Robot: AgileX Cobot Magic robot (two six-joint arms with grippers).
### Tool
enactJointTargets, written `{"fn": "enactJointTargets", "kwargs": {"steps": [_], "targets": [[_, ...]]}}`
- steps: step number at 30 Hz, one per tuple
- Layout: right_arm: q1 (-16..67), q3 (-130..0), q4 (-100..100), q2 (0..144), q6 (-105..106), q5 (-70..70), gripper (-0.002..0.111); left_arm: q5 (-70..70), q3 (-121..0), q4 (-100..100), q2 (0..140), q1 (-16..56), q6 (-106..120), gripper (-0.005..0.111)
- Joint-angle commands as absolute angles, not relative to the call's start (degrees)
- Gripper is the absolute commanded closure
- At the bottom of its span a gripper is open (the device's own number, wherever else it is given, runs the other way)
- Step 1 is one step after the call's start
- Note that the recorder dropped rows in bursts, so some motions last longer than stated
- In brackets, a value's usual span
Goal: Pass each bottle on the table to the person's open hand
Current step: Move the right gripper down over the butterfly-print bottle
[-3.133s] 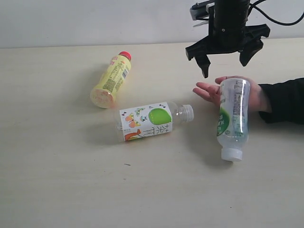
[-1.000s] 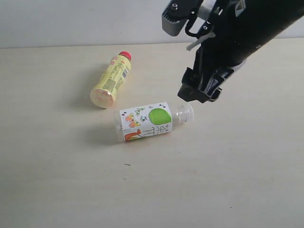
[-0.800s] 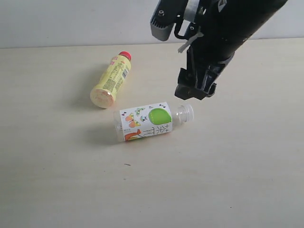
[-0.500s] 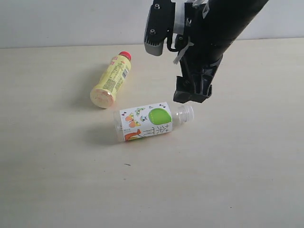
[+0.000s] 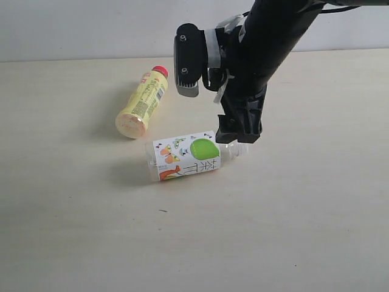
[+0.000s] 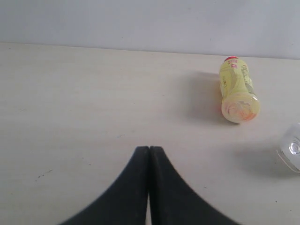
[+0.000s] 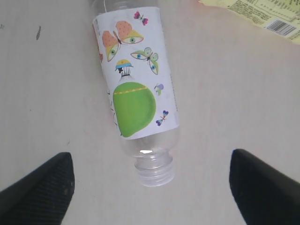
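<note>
Hovering low over the pale beige wood-grain table (image 5: 73, 231), the right gripper (image 7: 151, 168) hangs with its two dark fingers spread wide. Between them lies the clear plastic bottle with the white fruit-and-butterfly label (image 5: 185, 157). It rests on its side near the middle of the exterior view, its clear screw-top end pointing toward three o'clock. The fingers flank that neck end and touch nothing. The black arm comes in from about one o'clock.

At roughly ten o'clock from this bottle, well apart, the yellow plastic bottle with the red cap (image 5: 143, 102) also lies on its side, cap toward one o'clock. The left gripper (image 6: 149, 154) has its fingertips pressed together around nothing, off to the side.

The step in hand looks like the approach to pick up the labelled bottle. The next move probably calls for lowering a little more, so the fingers straddle the neck or shoulder, and then closing firmly, since a round bottle may roll. No open hand shows in any view, so the handover must wait for one.
</note>
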State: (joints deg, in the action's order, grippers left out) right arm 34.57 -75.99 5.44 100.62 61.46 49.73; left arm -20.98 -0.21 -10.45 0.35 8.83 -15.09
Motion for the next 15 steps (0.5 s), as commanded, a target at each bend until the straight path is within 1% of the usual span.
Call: {"fn": "enactJointTargets", "kwargs": {"steps": [1,10,15], "targets": [[34.65,-76.42,6.08,100.87,61.86,49.01,0.024,-20.71,0.00,-10.43,0.00,9.10,-15.00,0.104],[34.65,-76.42,6.25,100.87,64.03,48.59,0.024,-20.71,0.00,-10.43,0.00,9.10,-15.00,0.104],[34.65,-76.42,11.01,100.87,67.05,48.59,0.024,-20.71,0.00,-10.43,0.00,9.10,-15.00,0.104]]}}
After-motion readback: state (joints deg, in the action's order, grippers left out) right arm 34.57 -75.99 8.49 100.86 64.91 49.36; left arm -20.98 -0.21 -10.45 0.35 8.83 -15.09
